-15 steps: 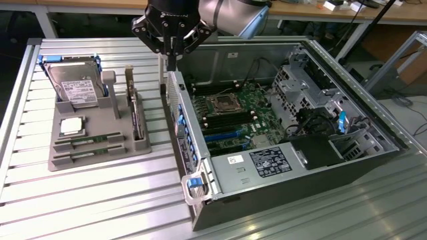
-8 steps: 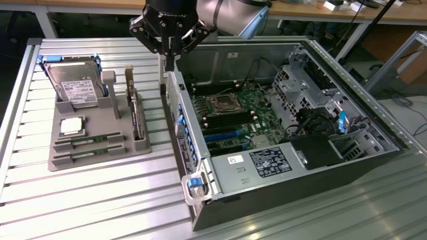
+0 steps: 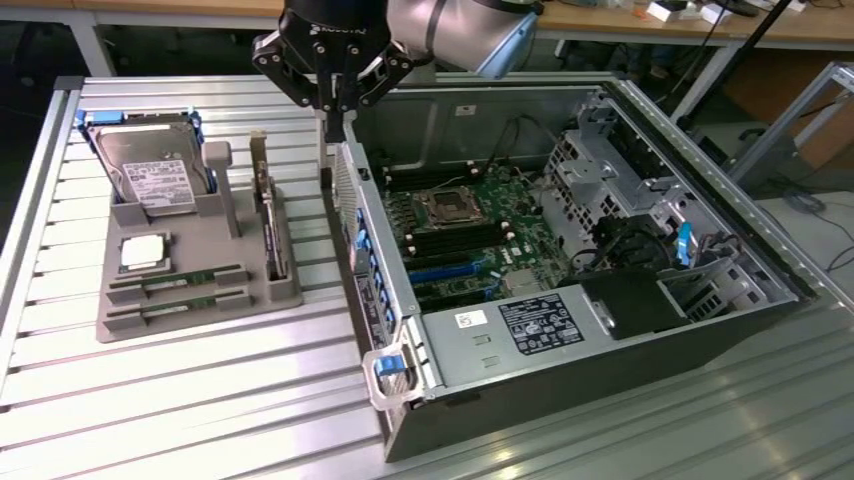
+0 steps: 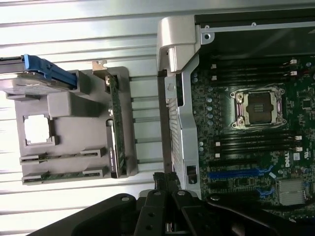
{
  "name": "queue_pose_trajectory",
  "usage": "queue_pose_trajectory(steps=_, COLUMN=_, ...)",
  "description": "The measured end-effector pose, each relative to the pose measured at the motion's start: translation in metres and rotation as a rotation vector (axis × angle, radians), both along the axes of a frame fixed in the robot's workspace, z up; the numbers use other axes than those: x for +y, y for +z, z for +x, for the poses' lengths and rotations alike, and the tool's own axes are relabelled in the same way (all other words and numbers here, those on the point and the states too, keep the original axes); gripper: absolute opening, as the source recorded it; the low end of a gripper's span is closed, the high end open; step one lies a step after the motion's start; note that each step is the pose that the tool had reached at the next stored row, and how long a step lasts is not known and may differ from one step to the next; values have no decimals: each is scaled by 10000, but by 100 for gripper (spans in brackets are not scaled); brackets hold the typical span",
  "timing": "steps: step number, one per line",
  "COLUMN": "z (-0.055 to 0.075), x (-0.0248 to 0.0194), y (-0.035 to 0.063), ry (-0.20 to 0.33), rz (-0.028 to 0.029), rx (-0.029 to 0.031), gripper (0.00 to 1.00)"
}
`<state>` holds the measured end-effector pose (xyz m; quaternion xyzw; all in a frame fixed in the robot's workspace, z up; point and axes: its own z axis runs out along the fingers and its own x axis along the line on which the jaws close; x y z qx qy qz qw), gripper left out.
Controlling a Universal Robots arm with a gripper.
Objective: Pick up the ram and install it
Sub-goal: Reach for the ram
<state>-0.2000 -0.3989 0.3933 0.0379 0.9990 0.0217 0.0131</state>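
Two green ram sticks [image 3: 178,281] [image 4: 64,158] lie on edge in the front slots of a grey holder tray [image 3: 187,228] [image 4: 74,105], the second stick [image 3: 174,311] [image 4: 64,175] just beside the first. My gripper [image 3: 334,118] [image 4: 166,178] hangs high over the gap between the tray and the open computer case [image 3: 561,330], right above the case's near wall. Its fingers are shut and I see nothing between them. Inside the case, the motherboard's long black memory slots [image 4: 256,142] flank the bare processor socket [image 3: 447,208] [image 4: 258,108].
The tray also carries a silver hard drive [image 3: 154,170] [image 4: 34,81] with blue rails, a square silver processor [image 3: 144,252] [image 4: 38,129] and an upright green card [image 3: 274,225] [image 4: 116,123]. A drive cage [image 3: 601,160] and cables crowd the case's far side.
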Motion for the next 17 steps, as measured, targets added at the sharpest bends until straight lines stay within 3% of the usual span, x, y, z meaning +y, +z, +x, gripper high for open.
queue_pose_trajectory(steps=17, z=-106, x=0, y=0, ry=0, rz=0, rx=1, gripper=10)
